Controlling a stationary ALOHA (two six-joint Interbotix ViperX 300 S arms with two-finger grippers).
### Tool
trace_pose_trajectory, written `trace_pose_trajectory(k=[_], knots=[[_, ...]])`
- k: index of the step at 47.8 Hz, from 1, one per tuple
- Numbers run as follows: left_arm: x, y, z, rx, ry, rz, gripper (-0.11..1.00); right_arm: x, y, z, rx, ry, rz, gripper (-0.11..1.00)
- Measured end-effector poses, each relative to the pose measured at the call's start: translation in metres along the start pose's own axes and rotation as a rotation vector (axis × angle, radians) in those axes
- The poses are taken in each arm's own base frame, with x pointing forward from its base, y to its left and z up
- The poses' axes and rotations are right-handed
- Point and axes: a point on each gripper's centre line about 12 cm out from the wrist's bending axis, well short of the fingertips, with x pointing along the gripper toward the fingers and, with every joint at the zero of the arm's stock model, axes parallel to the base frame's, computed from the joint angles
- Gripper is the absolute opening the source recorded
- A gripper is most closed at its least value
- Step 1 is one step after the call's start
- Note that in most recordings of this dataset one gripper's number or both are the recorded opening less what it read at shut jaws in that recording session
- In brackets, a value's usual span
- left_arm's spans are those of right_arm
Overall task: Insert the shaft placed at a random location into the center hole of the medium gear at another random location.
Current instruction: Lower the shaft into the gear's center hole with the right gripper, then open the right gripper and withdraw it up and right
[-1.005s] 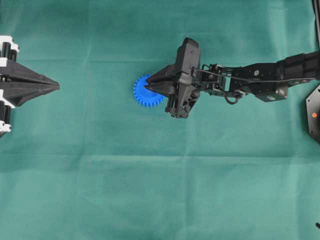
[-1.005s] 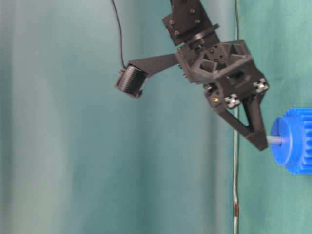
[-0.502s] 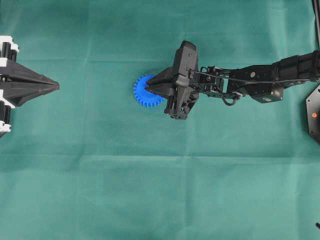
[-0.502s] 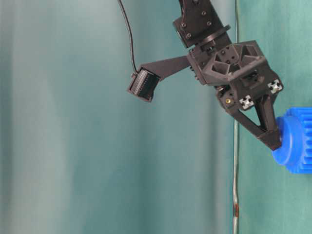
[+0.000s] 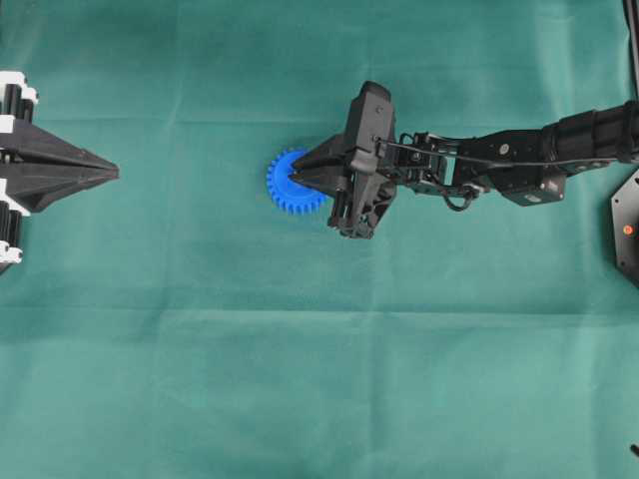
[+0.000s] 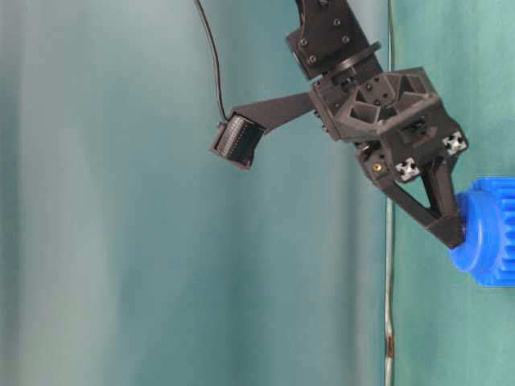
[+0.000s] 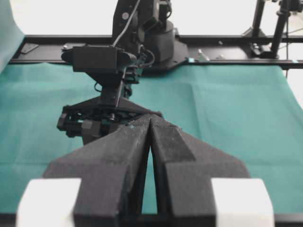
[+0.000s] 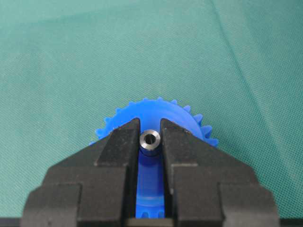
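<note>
Shaft position: pinched upright between the fingers of the right gripper, directly over the raised hub of the blue gear. In the table-level view the fingertips touch the hub and no pin shows below them, so the lower end is judged to sit in the hole, which is hidden. The pin looks rigid, light and smooth, likely slippery; hold it by its top end. The gear lies flat on the green counter. The left gripper rests well apart, fingers pressed together.
</note>
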Motion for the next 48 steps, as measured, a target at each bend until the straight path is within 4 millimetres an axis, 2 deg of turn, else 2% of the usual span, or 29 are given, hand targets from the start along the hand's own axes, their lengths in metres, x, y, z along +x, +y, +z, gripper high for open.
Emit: trace_pose_trajectory(k=[8, 11, 19, 23, 31, 40, 48], knots=[[0.0, 0.0, 0.001, 0.0, -0.003, 0.0, 0.0, 0.0, 0.0, -0.001, 0.0, 0.003, 0.0, 0.14], [0.0, 0.0, 0.001, 0.0, -0.003, 0.0, 0.0, 0.0, 0.0, 0.0, 0.0, 0.002, 0.0, 0.2], [0.0, 0.0, 0.001, 0.0, -0.003, 0.0, 0.0, 0.001, 0.003, 0.0, -0.001, -0.001, 0.005, 0.67], [0.0, 0.0, 0.0, 0.0, 0.002, 0.0, 0.0, 0.0, 0.005, 0.001, -0.005, -0.004, 0.011, 0.87], [0.0, 0.0, -0.001, 0.0, 0.005, 0.0, 0.0, 0.001, 0.005, 0.001, -0.004, -0.002, 0.011, 0.82], [0.0, 0.0, 0.0, 0.0, 0.003, 0.0, 0.0, 0.0, 0.008, 0.003, -0.006, -0.008, 0.017, 0.82], [0.0, 0.0, 0.0, 0.0, 0.005, 0.0, 0.0, -0.014, 0.013, 0.029, -0.006, -0.067, 0.033, 0.82]])
